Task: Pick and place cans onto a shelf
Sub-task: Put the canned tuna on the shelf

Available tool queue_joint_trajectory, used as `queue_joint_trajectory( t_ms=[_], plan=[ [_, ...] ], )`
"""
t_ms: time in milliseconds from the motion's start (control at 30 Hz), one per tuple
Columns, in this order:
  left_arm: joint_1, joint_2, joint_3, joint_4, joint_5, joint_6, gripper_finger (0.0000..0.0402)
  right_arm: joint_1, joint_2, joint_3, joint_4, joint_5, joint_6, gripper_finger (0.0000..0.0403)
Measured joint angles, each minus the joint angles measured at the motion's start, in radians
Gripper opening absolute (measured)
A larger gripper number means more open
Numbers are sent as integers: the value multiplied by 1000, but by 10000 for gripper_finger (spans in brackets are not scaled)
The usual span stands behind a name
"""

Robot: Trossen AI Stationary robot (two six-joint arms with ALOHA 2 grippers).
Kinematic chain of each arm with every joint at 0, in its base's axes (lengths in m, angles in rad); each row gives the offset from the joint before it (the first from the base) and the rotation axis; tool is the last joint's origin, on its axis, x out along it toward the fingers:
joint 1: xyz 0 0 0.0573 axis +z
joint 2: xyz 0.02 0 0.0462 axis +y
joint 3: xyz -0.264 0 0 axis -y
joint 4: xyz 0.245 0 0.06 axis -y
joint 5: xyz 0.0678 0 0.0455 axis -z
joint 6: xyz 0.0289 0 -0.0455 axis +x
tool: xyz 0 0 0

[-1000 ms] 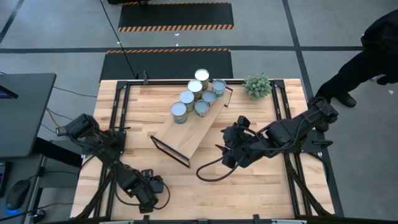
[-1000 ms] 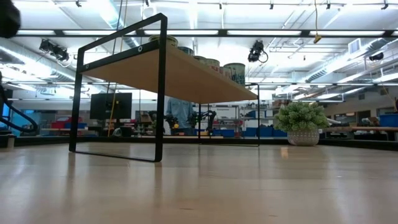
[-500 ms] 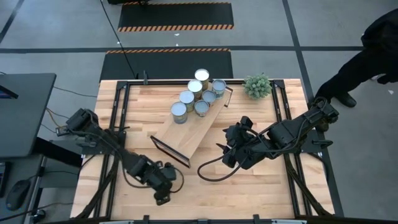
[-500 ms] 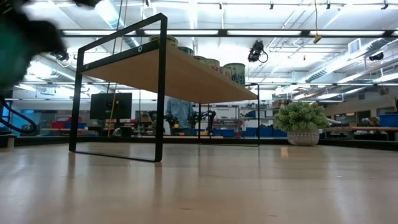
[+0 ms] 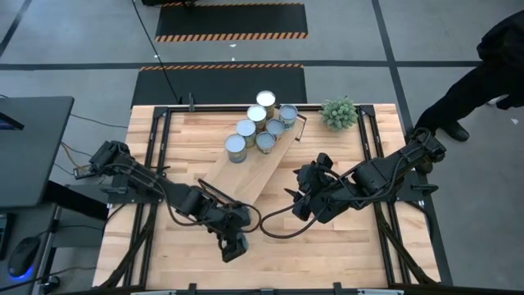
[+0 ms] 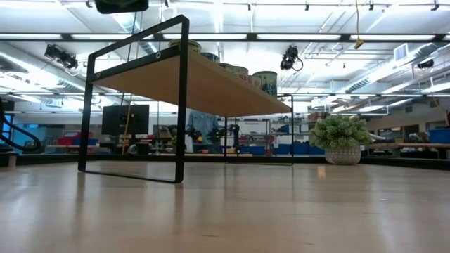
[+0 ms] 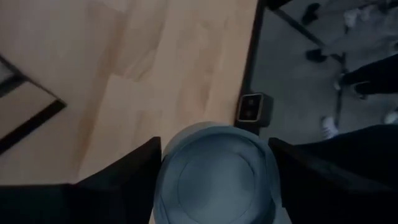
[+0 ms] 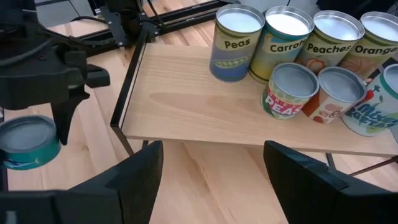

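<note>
Light-wood shelf [image 5: 250, 174] on thin black frame legs, set diagonally across the middle of the butcher-block table [image 5: 344, 242]; its near half is bare board.

Cans on the shelf [image 5: 260, 123]: seven, grouped at the far end, shiny round tops up. From the right wrist camera the labels read Peas [image 8: 236, 42], Carrots [image 8: 283, 40], Peaches [image 8: 333, 40] and Oranges [image 8: 378, 38] in a back row, with a red-labelled Peas can [image 8: 289, 90] and another can [image 8: 336, 93] just in front, all upright and close together. A further blue-labelled can [image 8: 379, 109] shows at the edge of that view.

Can in transit [image 7: 214, 174]: one, teal-sided with a pale round top, held upright between the fingers [image 7: 124, 180] of the left gripper [image 5: 232, 243], which is spread about a can's width and clamped on its sides. It hangs above the table near the front edge, off the shelf's near end. The right wrist camera sees the same can [image 8: 28, 144] under the left arm's dark fingers.

Right gripper [image 5: 300, 197]: parked just off the shelf's right side, facing the shelf; fingers [image 8: 134, 180] parted with nothing between them.

Small potted plant [image 5: 338, 112]: at the table's far right corner.

Person in dark clothing [image 5: 483, 74]: standing on the floor beyond the table's right side.
</note>
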Motion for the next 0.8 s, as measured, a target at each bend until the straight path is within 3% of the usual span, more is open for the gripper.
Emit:
queue_joint_trajectory(
  t_ms=[300, 633, 800],
  plan=[
    [43, 0, 26, 130, 72, -35, 274, 0, 0, 0, 0, 0, -1, 284],
    [121, 0, 104, 126, -14, 27, 274, -3, 1, 0, 0, 0, -17, 284],
    [171, 0, 126, 78, -124, 62, 274, -3, 1, 0, -1, 0, -18, 284]
  ],
)
